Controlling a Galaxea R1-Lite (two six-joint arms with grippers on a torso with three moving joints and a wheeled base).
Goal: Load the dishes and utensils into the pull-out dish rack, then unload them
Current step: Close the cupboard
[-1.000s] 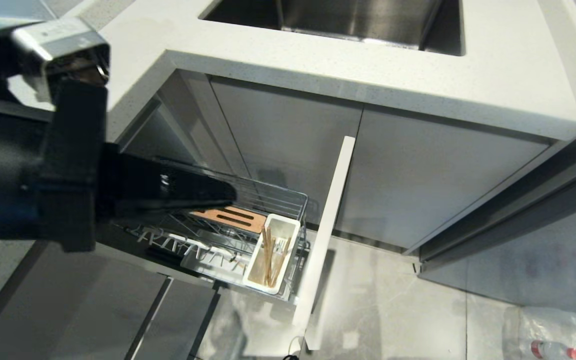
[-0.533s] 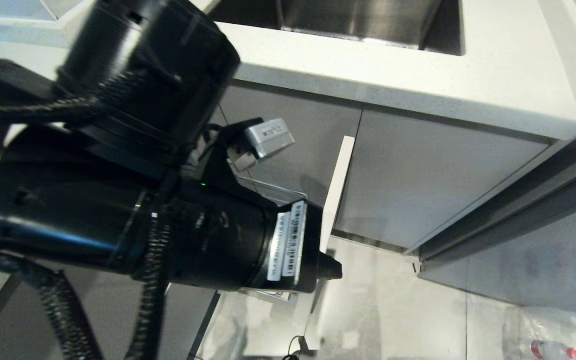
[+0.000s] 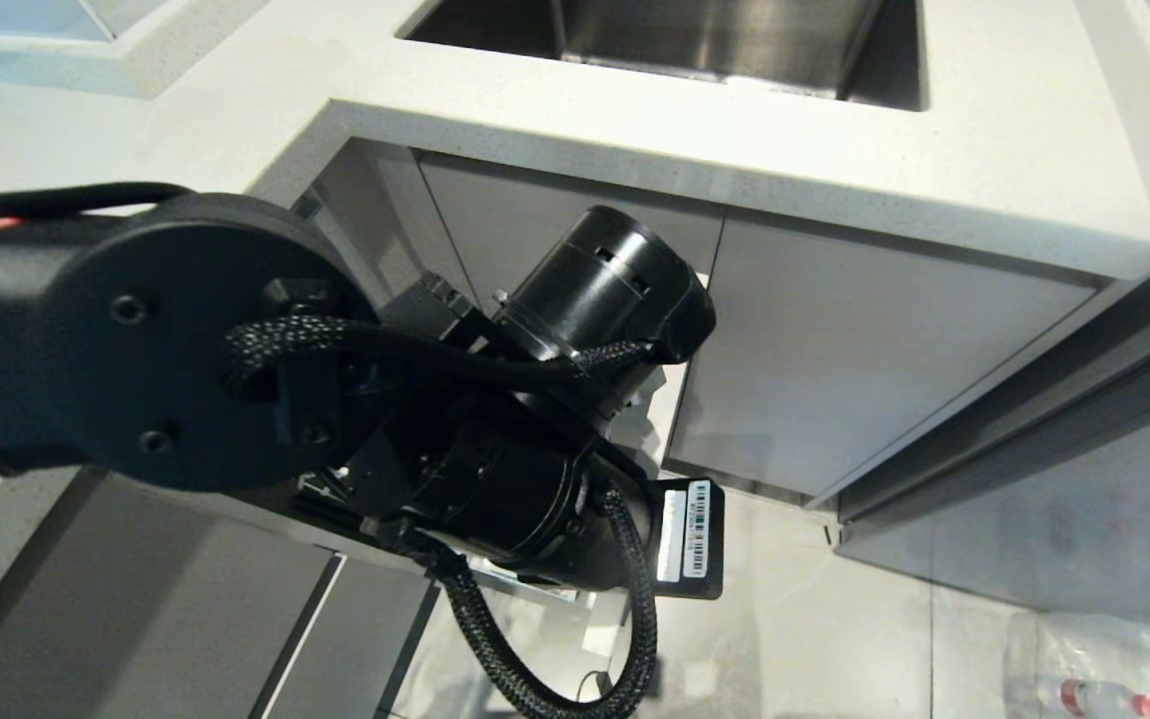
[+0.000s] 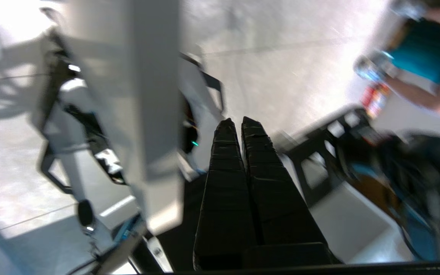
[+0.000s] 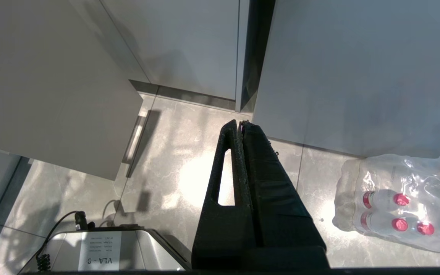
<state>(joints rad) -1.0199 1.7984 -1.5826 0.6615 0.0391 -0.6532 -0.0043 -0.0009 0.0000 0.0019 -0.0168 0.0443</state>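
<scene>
With its jaws pressed together and empty, the left gripper (image 4: 239, 124) hangs close beside the pale drawer front (image 4: 155, 95) and could knock it; the left arm (image 3: 495, 439) blocks the head view of the pull-out dish rack

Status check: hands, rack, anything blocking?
Left hand shut, empty, beside the drawer front. Right hand shut, parked over floor. Left arm hides the rack.

Bright, patchy indoor lamp light; glare patch on glossy grey tiled floor (image 5: 189, 175); soft shadows under white speckled stone countertop (image 3: 835, 150); left wrist view motion-blurred throughout.
</scene>
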